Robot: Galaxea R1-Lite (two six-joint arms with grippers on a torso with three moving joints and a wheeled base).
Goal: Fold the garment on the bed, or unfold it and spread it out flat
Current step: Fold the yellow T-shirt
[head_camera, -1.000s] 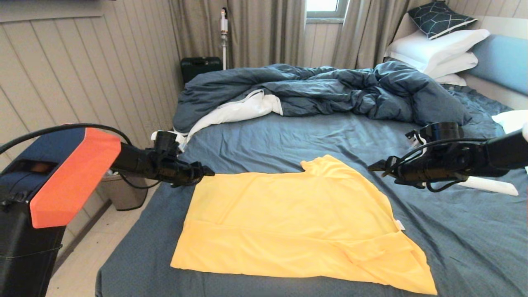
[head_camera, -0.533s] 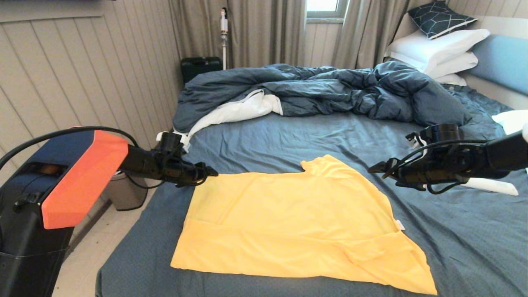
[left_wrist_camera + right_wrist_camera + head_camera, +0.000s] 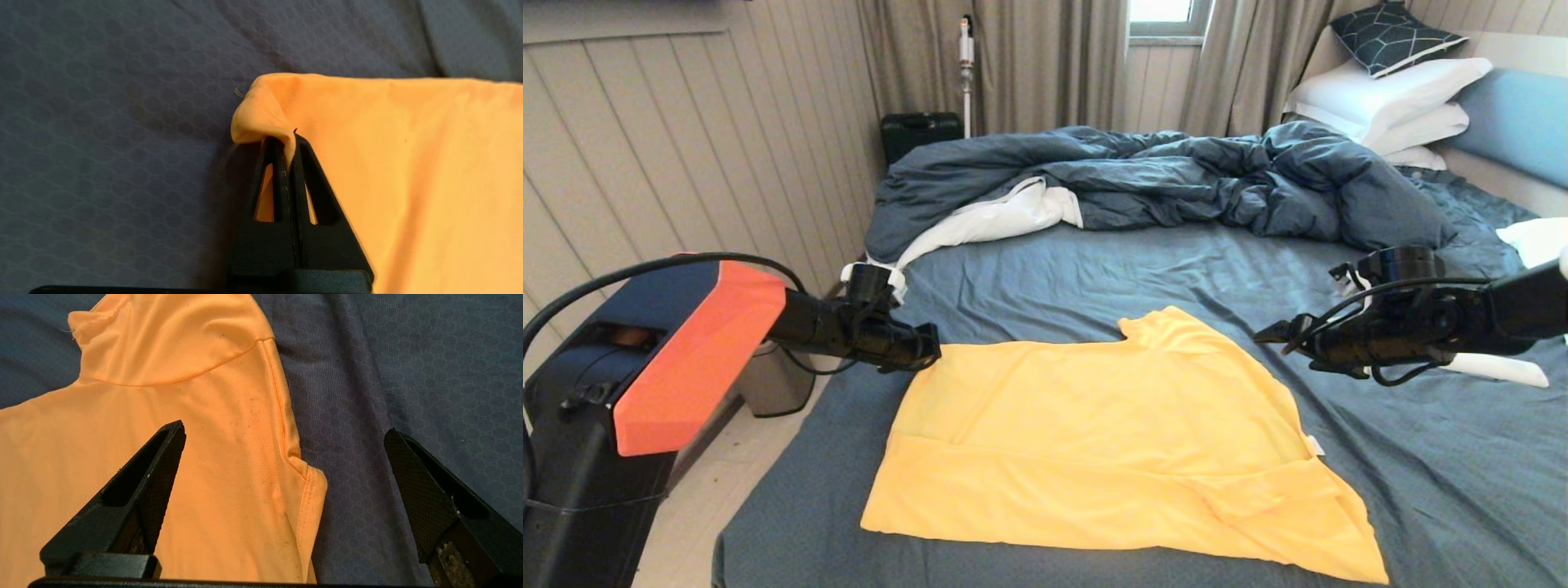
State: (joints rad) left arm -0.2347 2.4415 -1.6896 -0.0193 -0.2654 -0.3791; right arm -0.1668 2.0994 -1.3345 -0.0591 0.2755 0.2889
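While the left gripper (image 3: 287, 141) is pinching the garment's (image 3: 1094, 441) corner, the wrist view is revealing the right gripper (image 3: 282, 437) spread above its sleeve.

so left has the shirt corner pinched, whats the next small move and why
Probably lower the right gripper and close on the T-shirt's edge beneath it. The left gripper is already shut on the far corner, while the right hangs open, astride that edge, gripping nothing.

The yellow T-shirt (image 3: 1094, 441) lies partly folded on the bed (image 3: 1094, 269), its near edge doubled over. One far corner is pinched up off the blue-grey sheet.
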